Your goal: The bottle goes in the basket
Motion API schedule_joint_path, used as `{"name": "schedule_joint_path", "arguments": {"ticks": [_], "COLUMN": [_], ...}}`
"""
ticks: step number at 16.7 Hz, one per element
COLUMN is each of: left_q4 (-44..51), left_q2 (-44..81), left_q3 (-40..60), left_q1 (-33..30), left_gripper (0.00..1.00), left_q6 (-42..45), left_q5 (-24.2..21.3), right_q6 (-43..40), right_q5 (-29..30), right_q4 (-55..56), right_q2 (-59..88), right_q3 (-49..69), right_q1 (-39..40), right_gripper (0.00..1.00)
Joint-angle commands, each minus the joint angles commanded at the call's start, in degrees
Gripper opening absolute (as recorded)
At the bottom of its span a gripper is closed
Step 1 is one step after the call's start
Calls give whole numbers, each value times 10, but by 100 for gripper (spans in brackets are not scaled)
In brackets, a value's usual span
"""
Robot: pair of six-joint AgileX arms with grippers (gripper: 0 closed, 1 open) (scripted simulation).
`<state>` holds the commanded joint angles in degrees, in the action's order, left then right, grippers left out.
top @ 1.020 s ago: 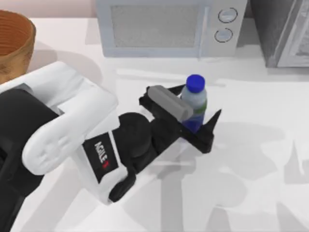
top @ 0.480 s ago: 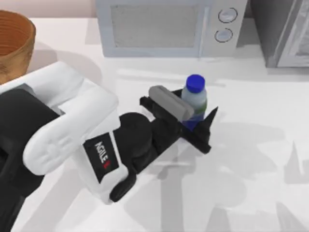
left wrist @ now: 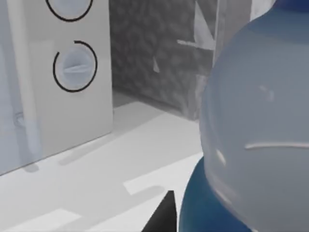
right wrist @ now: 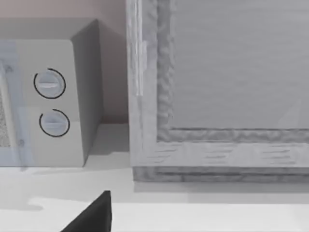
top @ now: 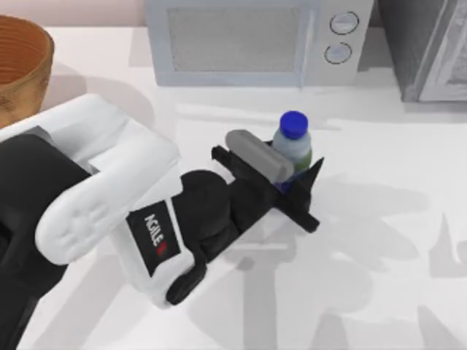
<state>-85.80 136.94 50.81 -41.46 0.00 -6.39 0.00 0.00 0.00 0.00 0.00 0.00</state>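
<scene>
Gripping bottle (top: 293, 148), left pincer (top: 292, 182), mid-table.

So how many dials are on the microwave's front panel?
2. Both sit on the microwave panel's right side, stacked: the upper dial above the lower dial. The left gripper is at the bottle in front.

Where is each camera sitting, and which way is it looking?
Top view: above the table, looking down at the left gripper around the bottle, with the basket at the left.
Left wrist view: on the left wrist, close behind the bottle, facing the microwave.
Right wrist view: on the right wrist, facing the microwave.
All three show the microwave.
</scene>
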Motion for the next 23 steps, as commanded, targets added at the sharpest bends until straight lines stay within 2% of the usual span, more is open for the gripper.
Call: {"name": "schedule_joint_path", "arguments": {"ticks": [10,13,15,17,20,23], "left_q4": [0,34,84,154,276,394], "left_q2": [-1,-16,-37,-63,-106,-148], "left_q3": [-1,27,62,106,177,246], "left_q1": [1,7,20,45,111,202], "left_gripper": [0,0,0,0,0,0], "left_q6": [1,3,6,10,17,25], "left_q5": [0,-34,-87,-162,-306,-446], "right_q6": [0,0,0,0,0,0], "right_q5": [0,0,0,0,0,0], "right_q4": [0,0,0,0,0,0], "right_q2": [0,0,0,0,0,0], "right_q3": [0,0,0,0,0,0], "right_q1": [0,0,0,0,0,0], "right_gripper": [100,100,100,100,100,100]}}
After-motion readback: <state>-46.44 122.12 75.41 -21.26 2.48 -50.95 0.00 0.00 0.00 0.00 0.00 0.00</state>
